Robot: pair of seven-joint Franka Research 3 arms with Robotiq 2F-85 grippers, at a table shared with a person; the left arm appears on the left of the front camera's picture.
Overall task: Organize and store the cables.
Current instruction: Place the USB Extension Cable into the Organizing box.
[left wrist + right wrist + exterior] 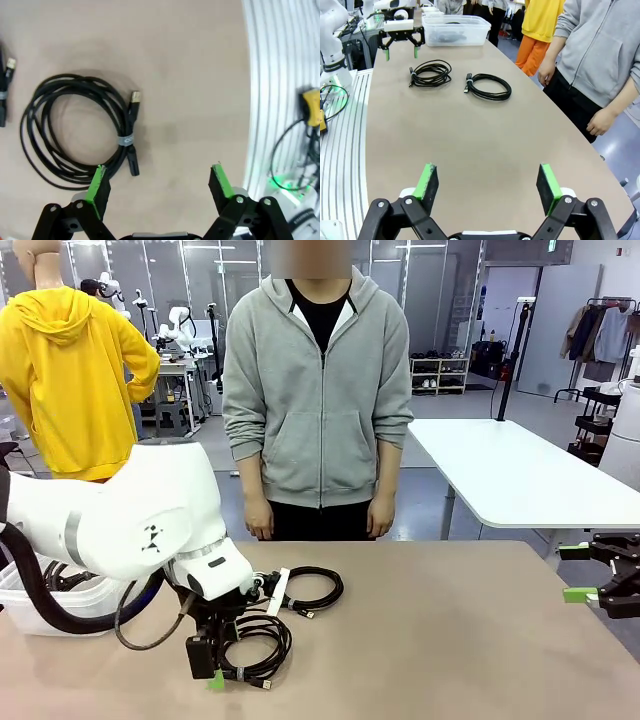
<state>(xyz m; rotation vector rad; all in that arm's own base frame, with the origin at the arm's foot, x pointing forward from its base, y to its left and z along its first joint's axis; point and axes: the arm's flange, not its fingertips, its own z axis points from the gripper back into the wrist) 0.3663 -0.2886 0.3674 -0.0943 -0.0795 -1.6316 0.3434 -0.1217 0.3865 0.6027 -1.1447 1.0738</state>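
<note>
Two cables lie on the brown table, each a thin black cord wound in a round coil. The near coil (pixel 258 638) (pixel 75 130) (pixel 431 72) lies under my left gripper (pixel 213 668) (pixel 160 182) (pixel 400 42), which hangs open just above it. In the left wrist view one green pad (pixel 97 182) stands over the coil's edge, and the coil's plug end (pixel 135 97) points up. The far coil (pixel 315 590) (pixel 488 86) lies closer to the person. My right gripper (pixel 577 573) (pixel 487 182) is open and holds nothing, at the table's right edge.
A clear plastic bin (pixel 30 612) (pixel 455 29) with black cords inside stands at the table's left end. A person in a grey hoodie (pixel 318 390) stands at the far side, hands (pixel 600 120) down. An aluminium rail (pixel 280 75) runs along the near edge.
</note>
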